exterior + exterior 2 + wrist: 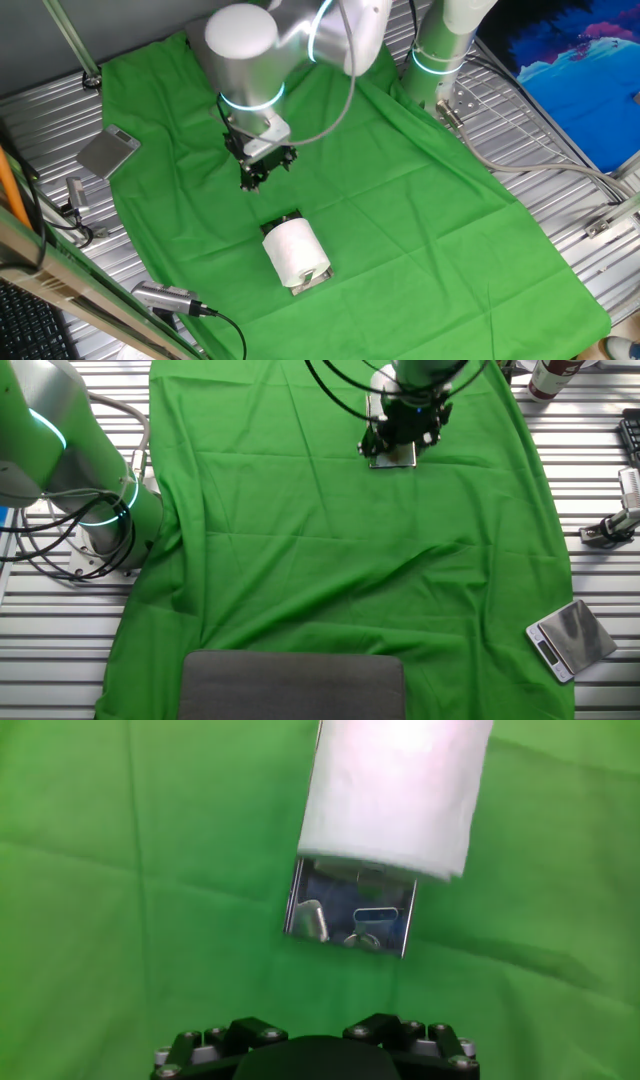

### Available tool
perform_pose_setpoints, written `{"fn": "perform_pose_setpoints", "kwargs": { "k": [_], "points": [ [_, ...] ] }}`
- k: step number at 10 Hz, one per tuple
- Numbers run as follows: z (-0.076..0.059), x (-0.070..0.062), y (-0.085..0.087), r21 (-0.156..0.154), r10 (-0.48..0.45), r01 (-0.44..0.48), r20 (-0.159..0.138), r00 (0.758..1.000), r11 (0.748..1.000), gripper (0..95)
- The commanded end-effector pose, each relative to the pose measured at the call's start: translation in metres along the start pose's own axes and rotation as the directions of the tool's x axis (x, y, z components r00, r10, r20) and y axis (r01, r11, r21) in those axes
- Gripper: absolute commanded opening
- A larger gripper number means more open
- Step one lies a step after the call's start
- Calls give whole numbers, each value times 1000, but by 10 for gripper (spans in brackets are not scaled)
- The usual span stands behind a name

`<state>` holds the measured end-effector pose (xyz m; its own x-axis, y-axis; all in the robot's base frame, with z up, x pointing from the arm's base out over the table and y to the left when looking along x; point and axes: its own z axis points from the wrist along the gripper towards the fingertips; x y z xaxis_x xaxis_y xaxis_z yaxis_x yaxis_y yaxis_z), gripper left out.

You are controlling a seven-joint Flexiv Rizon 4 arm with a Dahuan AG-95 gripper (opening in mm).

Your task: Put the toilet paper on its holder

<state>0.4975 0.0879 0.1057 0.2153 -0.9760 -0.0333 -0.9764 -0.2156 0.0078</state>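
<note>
The white toilet paper roll [295, 250] lies on its side over the shiny chrome holder [312, 283] on the green cloth. In the hand view the roll [395, 790] covers the far part of the holder plate [350, 915]. My gripper [264, 176] hangs above the cloth just behind the roll, apart from it, its fingers spread and empty. In the other fixed view the gripper [402, 428] hides part of the roll, and the holder's plate edge [393, 459] shows. The hand view shows only the finger bases, not the tips.
A flat shiny silver scale [108, 152] lies at the cloth's edge; it also shows in the other fixed view [570, 638]. A second arm's base [95, 510] stands beside the cloth. A grey pad [293, 685] lies at the near edge. A clamp and cables [165, 298] sit nearby.
</note>
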Motion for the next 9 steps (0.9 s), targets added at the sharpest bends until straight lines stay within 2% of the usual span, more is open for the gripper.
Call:
{"fn": "perform_pose_setpoints", "kwargs": {
  "k": [1, 3, 5, 9],
  "points": [
    [0, 0, 0, 0, 7, -7, 0, 1000, 1000, 760],
    [0, 0, 0, -1, 80, -80, -10, 997, 997, 0],
    [0, 0, 0, -6, 167, -167, -14, 986, 986, 0],
    [0, 0, 0, 6, 297, -297, -48, 954, 955, 0]
  ]
}}
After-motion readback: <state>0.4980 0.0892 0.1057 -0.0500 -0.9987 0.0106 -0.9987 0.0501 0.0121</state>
